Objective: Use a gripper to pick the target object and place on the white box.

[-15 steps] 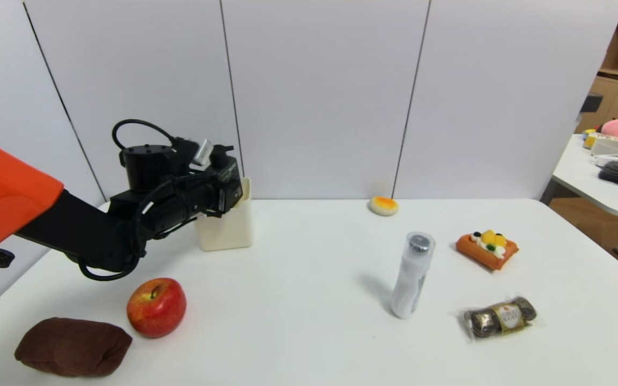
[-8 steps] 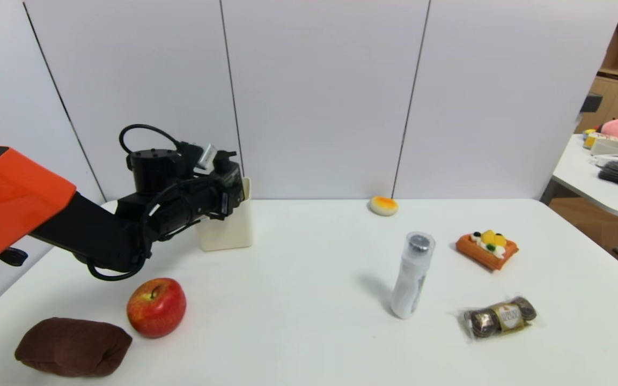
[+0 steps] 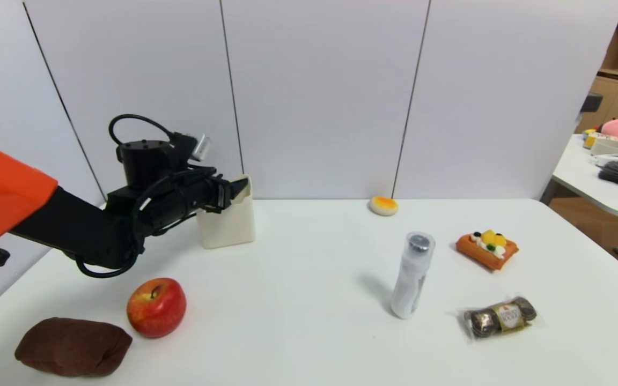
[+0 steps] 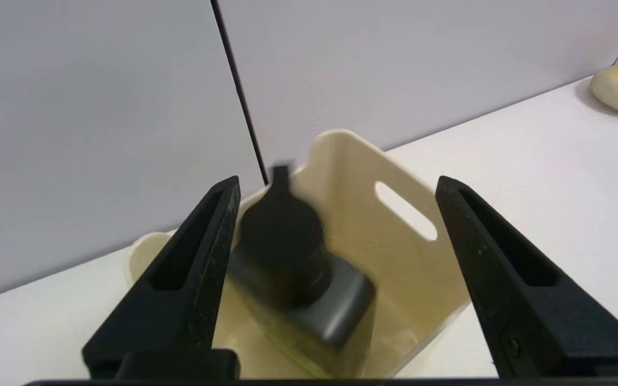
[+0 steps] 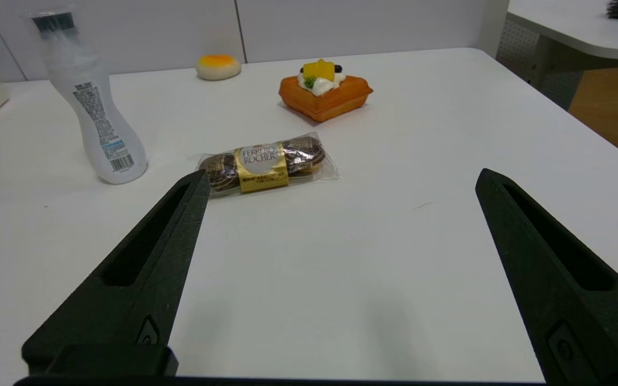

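The white box (image 3: pixel 228 228) stands at the table's back left. My left gripper (image 3: pixel 236 188) hovers at its rim, open. In the left wrist view the left gripper (image 4: pixel 337 182) has its fingers spread wide over the white box (image 4: pixel 432 279). The target object (image 4: pixel 309 289), a dark grey bottle with a black pump cap, sits tilted and blurred inside the box, close to one finger and not clamped. In the head view the bottle is hidden. My right gripper (image 5: pixel 342 176) is open and empty, low over bare table.
A tall white bottle (image 3: pixel 412 274) stands mid-right, with a waffle toy (image 3: pixel 487 249), a chocolate pack (image 3: pixel 500 316) and a small bun (image 3: pixel 383 205) around it. An apple (image 3: pixel 156 306) and a brown pouch (image 3: pixel 73 346) lie front left, below my left arm.
My left gripper has opened and let go of the dark bottle, which now lies in the box. The hand has stayed in about the same place.
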